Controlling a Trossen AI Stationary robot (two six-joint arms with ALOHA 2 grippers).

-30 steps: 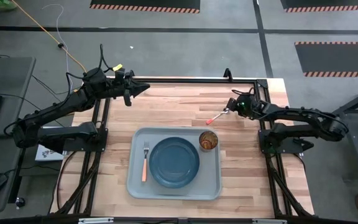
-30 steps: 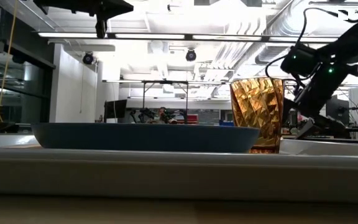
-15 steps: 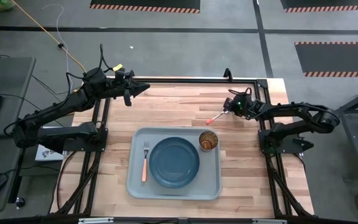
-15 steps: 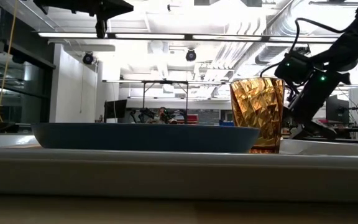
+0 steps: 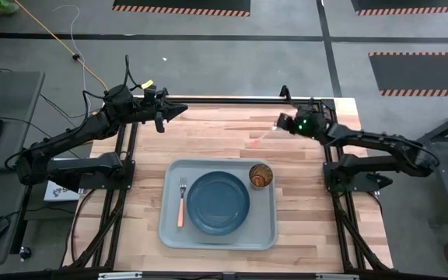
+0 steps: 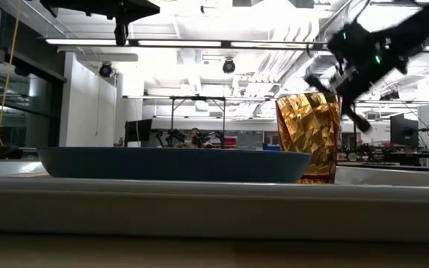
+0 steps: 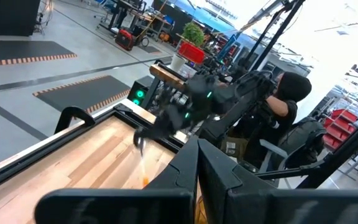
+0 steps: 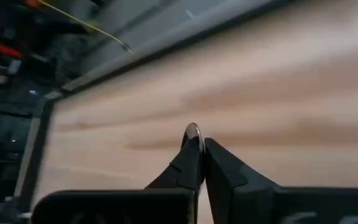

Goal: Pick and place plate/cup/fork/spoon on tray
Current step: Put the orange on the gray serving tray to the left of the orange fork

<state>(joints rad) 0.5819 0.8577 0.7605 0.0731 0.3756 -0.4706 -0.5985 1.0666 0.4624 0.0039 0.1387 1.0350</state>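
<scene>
The light grey-blue tray [image 5: 169,233] lies on the near middle of the table. On it are the dark blue plate [image 5: 218,202], the amber cup [image 5: 260,176] at its far right corner and the orange-handled fork [image 5: 181,204] left of the plate. Above the far right of the table, my right gripper [image 5: 281,124] is shut on the spoon [image 5: 261,137], which shows blurred. My left gripper [image 5: 181,111] hovers shut over the table's far left corner with nothing in it. My right gripper pinches the spoon's silver bowl end [image 8: 192,130] between the free ends of its two fingers. The spoon is lifted clear of the table and slants down from the fingers, with its orange handle [image 7: 145,181] lowest.
Bare wood lies between the tray and the table's far edge [image 5: 232,101]. A black frame rail runs along that far edge. Beyond the table, a person [image 7: 284,102] in dark clothes shows in the left wrist view.
My right gripper has shut on the spoon, then risen and drawn toward the table's far edge. The spoon, which lay on the wood, is now lifted clear and hangs from the fingers.
</scene>
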